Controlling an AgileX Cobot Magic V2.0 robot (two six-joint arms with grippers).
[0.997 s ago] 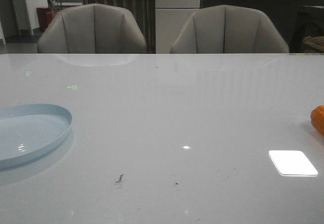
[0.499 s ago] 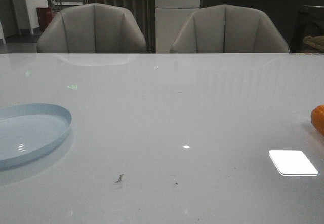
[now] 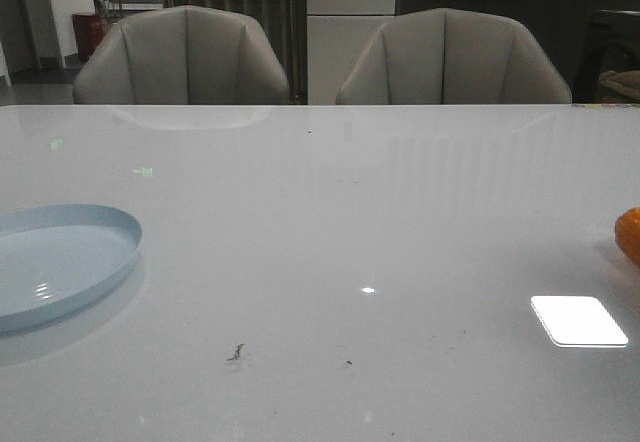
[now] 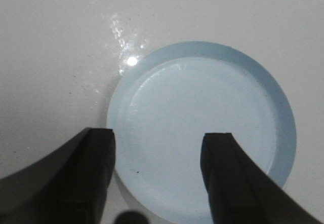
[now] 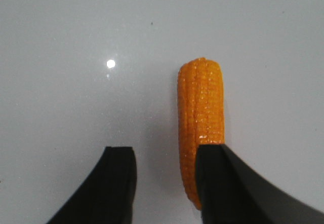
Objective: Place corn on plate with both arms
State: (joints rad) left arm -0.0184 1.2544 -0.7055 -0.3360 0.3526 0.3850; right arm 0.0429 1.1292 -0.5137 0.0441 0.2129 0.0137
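Right wrist view showed the spread right claw over the bumpy orange corn cob, seemingly ungrasped beside one finger, while the spread left claw hovered over the empty pale blue round plate.

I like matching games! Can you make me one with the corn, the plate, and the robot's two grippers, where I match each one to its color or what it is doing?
Things:
1. corn
2. plate
3. left gripper
4. right gripper

Descriptions:
A. pale blue, round, with nothing on it
B. open above the plate
C. orange and bumpy, lying on the table
D. open, one finger over the end of the corn

Pairs: 1-C, 2-A, 3-B, 4-D
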